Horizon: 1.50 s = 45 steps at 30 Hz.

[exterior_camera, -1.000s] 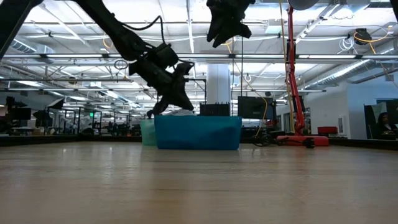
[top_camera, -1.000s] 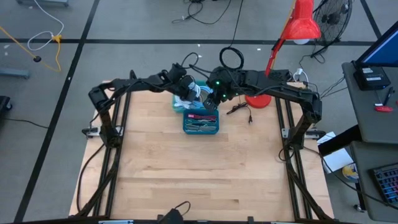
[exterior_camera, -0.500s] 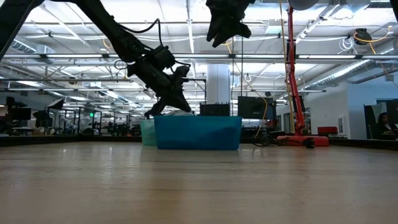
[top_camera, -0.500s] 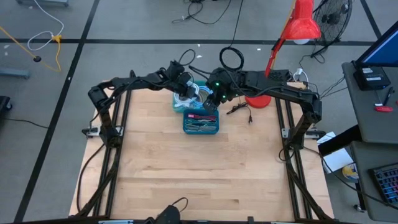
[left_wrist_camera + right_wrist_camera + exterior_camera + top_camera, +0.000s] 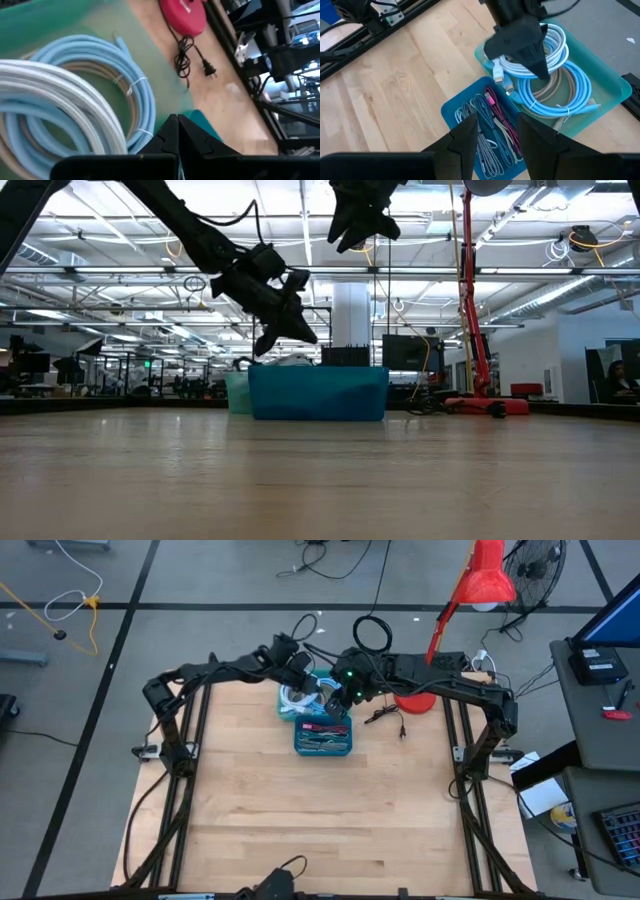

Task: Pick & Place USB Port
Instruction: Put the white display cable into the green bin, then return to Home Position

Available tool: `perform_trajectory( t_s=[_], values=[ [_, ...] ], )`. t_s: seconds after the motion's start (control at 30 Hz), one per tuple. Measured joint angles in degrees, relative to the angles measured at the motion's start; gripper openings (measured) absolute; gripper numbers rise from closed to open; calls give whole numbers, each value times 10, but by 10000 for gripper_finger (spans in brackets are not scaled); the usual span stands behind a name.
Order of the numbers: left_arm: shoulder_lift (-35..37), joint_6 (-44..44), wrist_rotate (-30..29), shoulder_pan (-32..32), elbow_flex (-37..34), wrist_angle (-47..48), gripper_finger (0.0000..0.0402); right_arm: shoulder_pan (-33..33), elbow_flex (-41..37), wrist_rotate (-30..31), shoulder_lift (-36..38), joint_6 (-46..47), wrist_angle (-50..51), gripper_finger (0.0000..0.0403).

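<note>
A pale teal bin (image 5: 288,712) (image 5: 615,95) near the table's far edge holds a white cable coil (image 5: 60,90) (image 5: 555,40) and a light blue coil (image 5: 130,75) (image 5: 575,85). Against its near side stands a blue bin (image 5: 298,745) (image 5: 318,393) with several thin USB cables (image 5: 487,125). My left gripper (image 5: 315,680) (image 5: 305,335) (image 5: 176,119) (image 5: 543,72) hovers shut above the teal bin's coils, with nothing between its fingers. My right gripper (image 5: 338,710) (image 5: 360,235) (image 5: 497,132) hangs open, high over the blue bin.
A red lamp base (image 5: 412,700) (image 5: 182,12) and a black power cord (image 5: 385,715) (image 5: 187,52) lie right of the bins. The lamp's red pole (image 5: 470,300) rises behind. Bare wood (image 5: 320,820) spreads toward the near edge.
My left gripper has risen from inside the teal bin to above its rim, barely shifting sideways; its tips now point the other way in the low view. The coils stay in the bin. My right gripper has kept still.
</note>
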<state>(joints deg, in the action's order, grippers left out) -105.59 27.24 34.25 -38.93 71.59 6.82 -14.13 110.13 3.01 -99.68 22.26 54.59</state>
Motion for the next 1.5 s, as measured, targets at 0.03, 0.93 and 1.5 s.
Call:
perform_trajectory(
  t_s=[0.03,0.93,1.5],
  values=[
    [-4,0,-2,0,0,-1,0,0,0,0,0,0,0,125],
    [-99,5,38,2,0,-20,0,7,0,0,0,-4,22,125],
    [156,-6,15,5,-1,19,0,9,0,-3,0,-2,-2,125]
  ],
)
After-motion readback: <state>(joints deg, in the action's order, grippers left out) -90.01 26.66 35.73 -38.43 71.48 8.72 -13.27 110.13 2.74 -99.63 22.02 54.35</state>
